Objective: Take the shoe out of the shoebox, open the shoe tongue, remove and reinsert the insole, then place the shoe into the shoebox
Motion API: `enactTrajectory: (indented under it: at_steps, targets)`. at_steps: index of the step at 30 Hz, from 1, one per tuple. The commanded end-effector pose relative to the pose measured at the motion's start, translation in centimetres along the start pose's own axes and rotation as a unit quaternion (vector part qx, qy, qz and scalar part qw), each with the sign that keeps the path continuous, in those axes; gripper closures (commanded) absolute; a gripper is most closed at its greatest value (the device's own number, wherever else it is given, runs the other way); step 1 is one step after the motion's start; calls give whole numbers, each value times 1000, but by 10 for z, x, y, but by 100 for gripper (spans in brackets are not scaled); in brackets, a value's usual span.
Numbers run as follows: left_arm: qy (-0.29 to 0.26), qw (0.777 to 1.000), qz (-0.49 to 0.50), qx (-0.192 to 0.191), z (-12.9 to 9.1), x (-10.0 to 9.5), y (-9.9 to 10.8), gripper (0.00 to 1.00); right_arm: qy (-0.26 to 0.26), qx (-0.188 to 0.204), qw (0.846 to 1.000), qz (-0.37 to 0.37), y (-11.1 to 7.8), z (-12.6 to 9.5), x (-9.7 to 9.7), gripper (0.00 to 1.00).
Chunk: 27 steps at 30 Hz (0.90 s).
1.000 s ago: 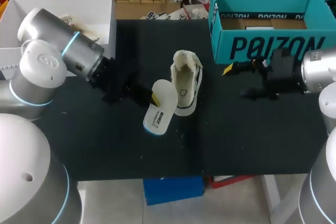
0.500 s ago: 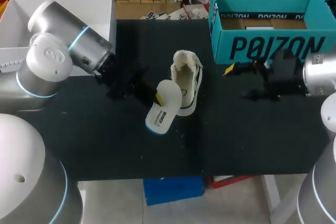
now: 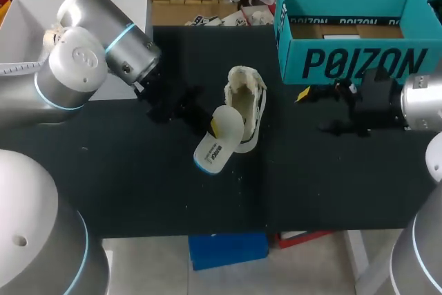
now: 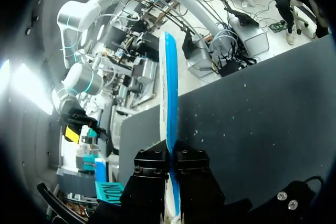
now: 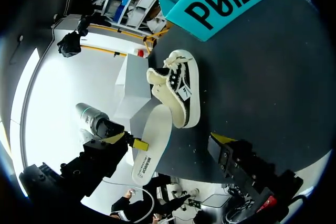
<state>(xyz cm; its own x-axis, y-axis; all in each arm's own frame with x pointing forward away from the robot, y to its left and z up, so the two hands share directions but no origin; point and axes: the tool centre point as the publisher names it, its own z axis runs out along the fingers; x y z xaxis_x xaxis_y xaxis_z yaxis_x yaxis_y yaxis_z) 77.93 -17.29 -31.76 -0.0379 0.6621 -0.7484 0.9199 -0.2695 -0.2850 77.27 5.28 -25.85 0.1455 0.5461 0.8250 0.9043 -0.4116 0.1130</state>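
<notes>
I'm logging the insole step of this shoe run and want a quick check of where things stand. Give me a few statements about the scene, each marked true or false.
1. The left gripper is shut on the insole. True.
2. The shoe lies inside the teal shoebox. False: it lies on the black table, beside the shoebox.
3. The right gripper grips the shoe. False: it is open and holds nothing, in front of the shoebox and apart from the shoe.
4. The shoebox is open at the top. True.
</notes>
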Motion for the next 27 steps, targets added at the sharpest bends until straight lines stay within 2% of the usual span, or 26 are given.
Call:
enactTrajectory:
  at_steps: [1, 9, 20, 27]
  targets:
    - [17, 1000, -4, 12, 6, -4, 15, 100, -1, 0, 1000, 0, 0, 0, 0, 0]
    - [27, 999, -11, 15, 4, -2, 27, 100, -1, 0, 1000, 0, 0, 0, 0, 0]
    - [26, 999, -18, 31, 11, 4, 59, 100, -1, 0, 1000, 0, 0, 0, 0, 0]
    - [33, 999, -19, 37, 13, 1, 75, 100, -1, 0, 1000, 0, 0, 0, 0, 0]
